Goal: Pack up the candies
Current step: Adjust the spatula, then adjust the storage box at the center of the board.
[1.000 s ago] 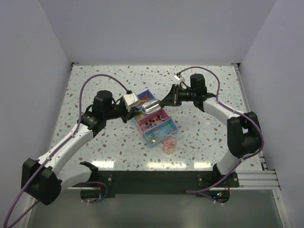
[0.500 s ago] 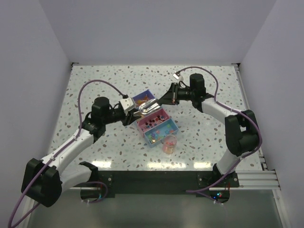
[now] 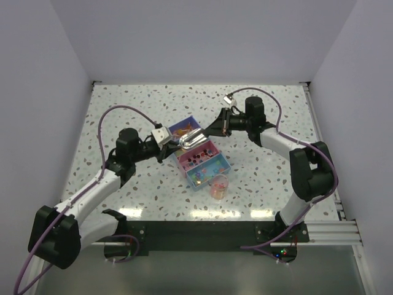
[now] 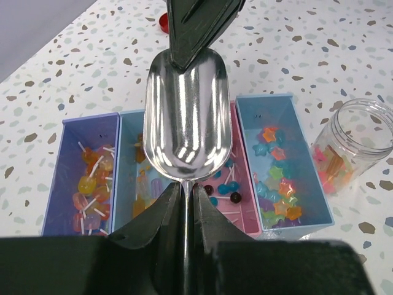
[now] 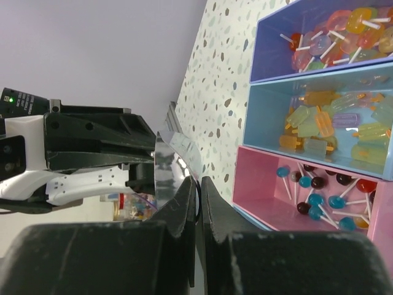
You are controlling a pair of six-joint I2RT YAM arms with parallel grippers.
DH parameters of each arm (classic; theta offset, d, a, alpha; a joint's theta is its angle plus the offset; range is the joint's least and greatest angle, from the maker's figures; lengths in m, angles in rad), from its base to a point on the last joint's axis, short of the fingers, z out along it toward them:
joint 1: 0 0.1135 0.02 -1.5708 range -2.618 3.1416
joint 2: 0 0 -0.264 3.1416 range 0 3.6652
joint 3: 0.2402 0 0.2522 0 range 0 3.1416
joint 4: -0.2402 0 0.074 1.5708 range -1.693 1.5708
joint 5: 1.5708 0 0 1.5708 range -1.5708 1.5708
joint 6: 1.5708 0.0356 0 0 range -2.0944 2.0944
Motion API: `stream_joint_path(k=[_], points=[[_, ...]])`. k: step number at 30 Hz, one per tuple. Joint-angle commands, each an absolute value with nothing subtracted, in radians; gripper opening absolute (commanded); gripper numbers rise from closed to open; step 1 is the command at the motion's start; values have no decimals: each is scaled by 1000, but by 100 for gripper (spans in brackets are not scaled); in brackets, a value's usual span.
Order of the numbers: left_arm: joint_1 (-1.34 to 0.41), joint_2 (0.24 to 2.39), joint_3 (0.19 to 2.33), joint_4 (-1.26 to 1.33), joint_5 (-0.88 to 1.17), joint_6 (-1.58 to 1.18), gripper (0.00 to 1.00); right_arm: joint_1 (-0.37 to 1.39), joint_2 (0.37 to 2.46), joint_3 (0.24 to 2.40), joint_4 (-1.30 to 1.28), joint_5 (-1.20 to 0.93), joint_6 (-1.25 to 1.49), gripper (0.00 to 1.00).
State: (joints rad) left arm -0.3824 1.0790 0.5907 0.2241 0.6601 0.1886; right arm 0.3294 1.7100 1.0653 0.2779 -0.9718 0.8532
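The candies lie in a row of small boxes: yellow and orange lollipops (image 4: 91, 179) in the purple box (image 4: 98, 130), popsicle shapes (image 5: 328, 126) in the light blue box, round lollipops (image 5: 316, 198) in the pink box (image 3: 198, 157), and stars (image 4: 276, 184) in the blue box. A clear jar (image 4: 350, 153) beside them holds some candies. A shiny metal scoop (image 4: 187, 123) hangs empty above the boxes. My left gripper (image 4: 184, 187) is shut on the scoop's handle. My right gripper (image 5: 198, 181) is shut on the scoop's front rim (image 5: 171, 161).
A round red lid (image 4: 163, 23) lies on the speckled table beyond the boxes. The jar (image 3: 218, 185) stands at the near right end of the box row. White walls enclose the table on three sides.
The left wrist has drawn back to the left a little. The right gripper has come in closer onto the scoop's front. The scoop stays above the boxes.
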Motion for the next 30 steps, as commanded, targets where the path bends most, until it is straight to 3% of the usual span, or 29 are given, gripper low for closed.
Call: stream_joint_path(k=[1, 5, 14, 18, 21, 22, 26, 30], points=[[-371, 1045, 571, 307, 667, 149, 13, 330, 1710, 1049, 376, -986, 902, 0], [-370, 1023, 560, 327, 568, 118, 0, 331, 1707, 1032, 393, -985, 904, 0], [-365, 994, 649, 210, 494, 163, 0, 339, 1663, 1103, 4, -896, 594, 0], [-357, 963, 669, 192, 495, 179, 0, 342, 1663, 1091, -11, -890, 597, 0], [-357, 985, 715, 109, 515, 244, 0, 341, 1663, 1097, -5, -899, 604, 22], [-357, 988, 741, 53, 512, 262, 0, 341, 1661, 1129, -58, -870, 557, 36], [-357, 997, 837, -161, 477, 371, 0, 341, 1678, 1294, -317, -709, 383, 49], [-359, 1074, 985, -421, 442, 491, 0, 353, 1721, 1414, -457, -482, 273, 50]])
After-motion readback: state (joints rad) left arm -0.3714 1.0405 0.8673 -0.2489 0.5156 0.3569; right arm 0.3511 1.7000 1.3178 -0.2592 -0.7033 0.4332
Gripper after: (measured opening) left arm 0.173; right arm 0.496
